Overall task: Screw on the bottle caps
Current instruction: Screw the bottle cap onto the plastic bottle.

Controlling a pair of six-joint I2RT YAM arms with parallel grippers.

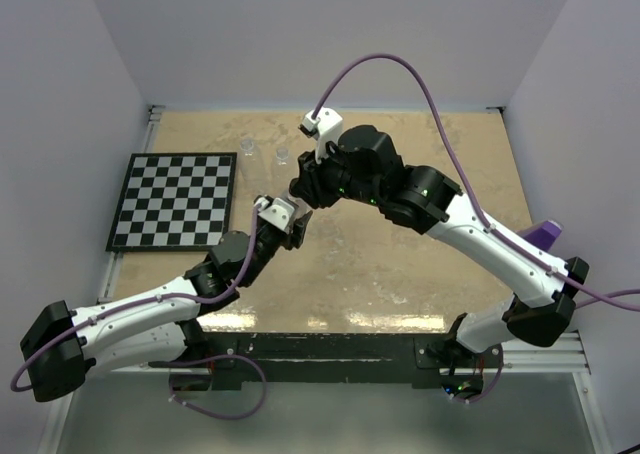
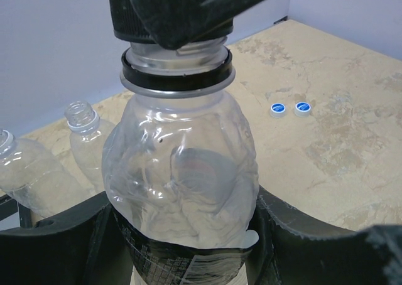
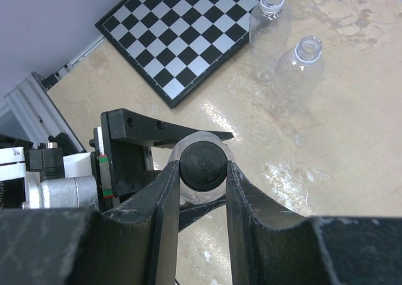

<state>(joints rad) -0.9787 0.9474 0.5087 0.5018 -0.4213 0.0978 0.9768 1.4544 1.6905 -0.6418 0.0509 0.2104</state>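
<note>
A checkerboard [image 1: 172, 200] of black and white squares, framed by a thin black border, is seen on a beige table [image 1: 400, 274] that is marbled with paler patches. Just beside the far right corner of the checkerboard, two bottles [image 1: 248, 149] of clear, colourless plastic are found. To the right of the checkerboard, a third clear bottle [image 2: 182, 172] is topped by a black cap [image 3: 202, 164] and a black neck ring [image 2: 176, 79]. Farther from the checkerboard, two white caps [image 2: 277, 108] with blue centres are seen. The arms [image 1: 130, 314] are coloured white and black, and their cables [image 1: 383, 58] purple.
</note>
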